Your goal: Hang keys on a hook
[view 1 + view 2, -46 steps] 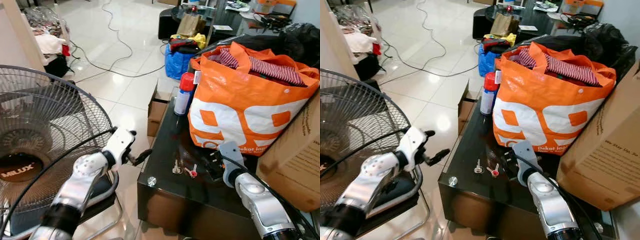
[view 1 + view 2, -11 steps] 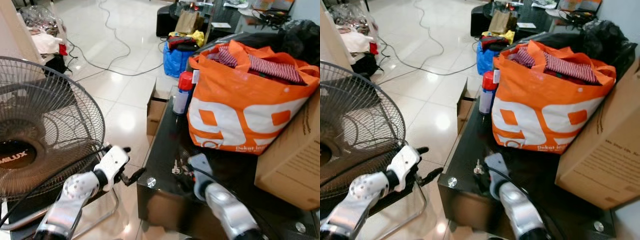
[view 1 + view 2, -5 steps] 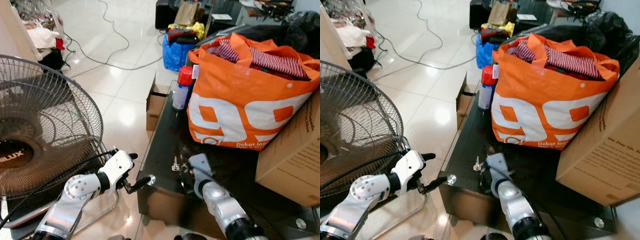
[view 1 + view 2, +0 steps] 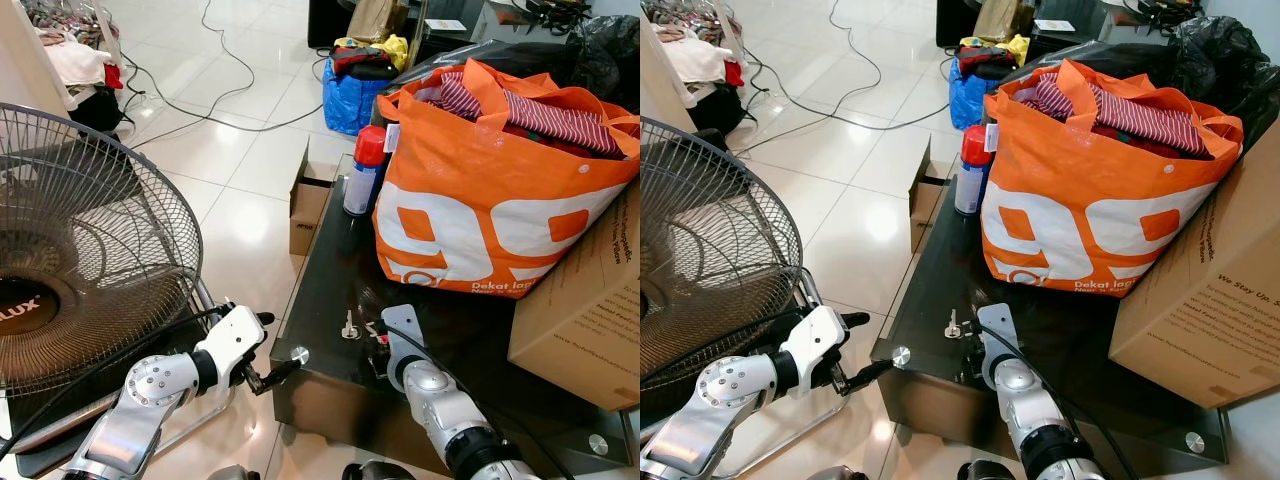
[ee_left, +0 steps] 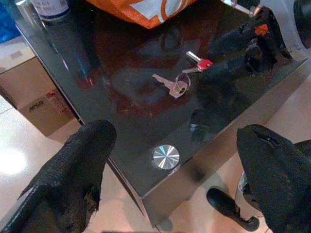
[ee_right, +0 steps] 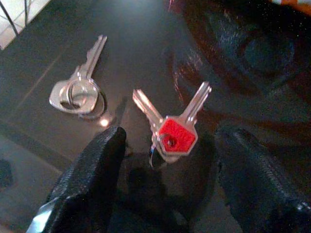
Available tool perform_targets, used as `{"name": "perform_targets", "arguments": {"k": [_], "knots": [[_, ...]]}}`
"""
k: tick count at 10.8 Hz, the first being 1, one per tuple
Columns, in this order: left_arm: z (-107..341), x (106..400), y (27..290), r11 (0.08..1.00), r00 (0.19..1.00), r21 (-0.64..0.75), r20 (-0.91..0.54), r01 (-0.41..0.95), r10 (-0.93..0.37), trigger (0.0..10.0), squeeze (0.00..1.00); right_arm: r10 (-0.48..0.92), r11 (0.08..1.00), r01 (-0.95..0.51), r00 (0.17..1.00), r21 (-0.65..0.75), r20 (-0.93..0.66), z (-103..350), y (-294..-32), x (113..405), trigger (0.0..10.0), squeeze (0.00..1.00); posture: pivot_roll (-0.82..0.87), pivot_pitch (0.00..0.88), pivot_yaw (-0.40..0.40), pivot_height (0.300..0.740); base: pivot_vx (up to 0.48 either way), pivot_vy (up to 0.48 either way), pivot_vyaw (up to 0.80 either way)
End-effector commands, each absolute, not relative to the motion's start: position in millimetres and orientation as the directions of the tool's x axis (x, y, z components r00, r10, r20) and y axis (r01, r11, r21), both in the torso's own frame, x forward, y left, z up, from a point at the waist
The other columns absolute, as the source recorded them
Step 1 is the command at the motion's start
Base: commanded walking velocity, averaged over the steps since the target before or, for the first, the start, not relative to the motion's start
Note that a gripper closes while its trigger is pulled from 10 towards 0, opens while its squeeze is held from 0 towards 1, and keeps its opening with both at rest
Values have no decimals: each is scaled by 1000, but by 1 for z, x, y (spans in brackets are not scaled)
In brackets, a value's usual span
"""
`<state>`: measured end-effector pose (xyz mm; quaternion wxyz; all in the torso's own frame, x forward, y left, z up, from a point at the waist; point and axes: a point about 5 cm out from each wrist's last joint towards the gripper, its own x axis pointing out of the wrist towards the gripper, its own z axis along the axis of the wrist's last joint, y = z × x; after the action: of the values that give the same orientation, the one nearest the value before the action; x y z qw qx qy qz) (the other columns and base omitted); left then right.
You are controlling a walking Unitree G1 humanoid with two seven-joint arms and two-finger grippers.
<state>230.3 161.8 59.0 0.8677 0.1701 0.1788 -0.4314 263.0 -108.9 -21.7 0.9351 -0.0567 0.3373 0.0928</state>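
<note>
I have the right gripper down at the black table, fingers spread wide apart, and the job now is to pinch the keys cleanly. I'd close on the red-capped pair, low against the glass, since flat keys slip easily. They lie on the table right between my fingertips, just ahead of them; a silver key on its ring lies beside, outside the left finger. The left gripper hovers open off the table's corner.
</note>
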Motion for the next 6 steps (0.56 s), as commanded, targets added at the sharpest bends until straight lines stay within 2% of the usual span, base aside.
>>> {"name": "perform_targets", "arguments": {"k": [1, 6], "knots": [[62, 228, 159, 553, 550, 141, -452, 821, -702, 10000, 0, 124, 979, -199, 760, -46, -638, -22, -112, 264, 0, 0, -25, 104, -73, 740, 0, 0, 0], [61, 232, 156, 542, 537, 131, -452, 830, -712, 10000, 0, 118, 975, -211, 755, -68, -645, -23, -116, 265, 0, 0, -36, 88, -66, 740, 0, 0, 0]]}}
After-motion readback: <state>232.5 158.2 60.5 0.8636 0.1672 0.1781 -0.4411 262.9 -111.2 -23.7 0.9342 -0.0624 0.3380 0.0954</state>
